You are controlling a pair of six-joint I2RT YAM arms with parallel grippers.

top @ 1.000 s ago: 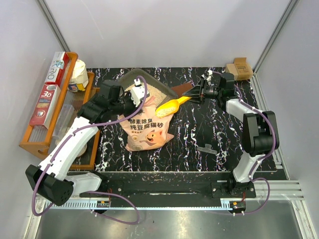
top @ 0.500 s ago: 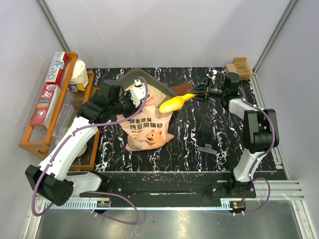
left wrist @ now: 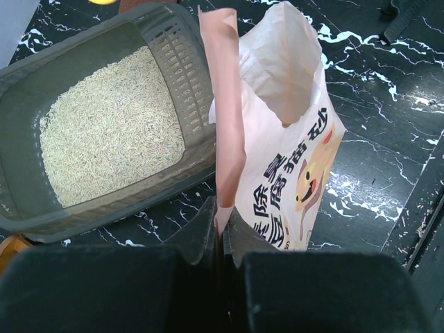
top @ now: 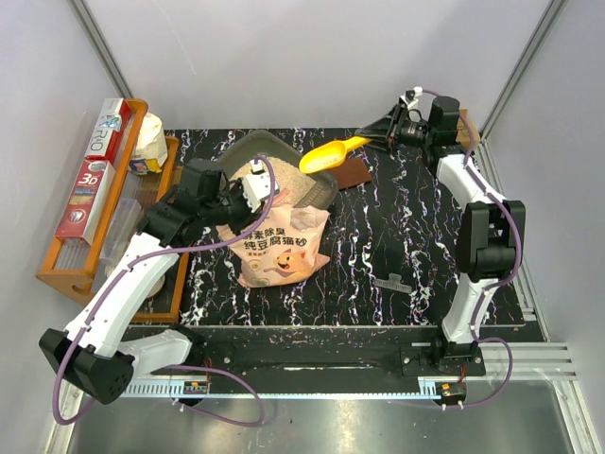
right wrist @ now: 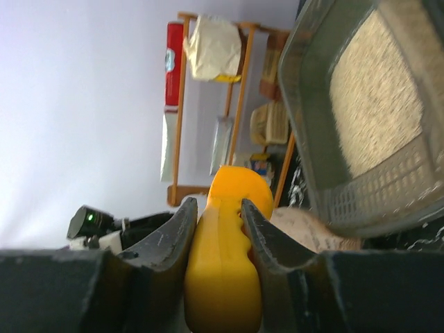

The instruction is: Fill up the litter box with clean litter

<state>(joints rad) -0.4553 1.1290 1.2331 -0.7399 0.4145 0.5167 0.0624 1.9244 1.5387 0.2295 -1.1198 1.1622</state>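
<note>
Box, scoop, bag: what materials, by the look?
Box: dark grey moulded plastic, matte; gridded slots in one wall. Scoop: glossy yellow-orange plastic, rounded moulded handle. Bag: thin printed film or coated paper, can't tell which; creased, mouth stands open.

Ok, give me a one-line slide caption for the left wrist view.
Left hand pinching the edge of the pink litter bag, beside the grey litter box partly filled with beige litter.

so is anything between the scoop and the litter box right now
Nothing visible. The right gripper holds the yellow scoop by the far right corner of the litter box, which is open on top. The pink bag, pinched by the left gripper, stands at its near side, out of the path.
</note>
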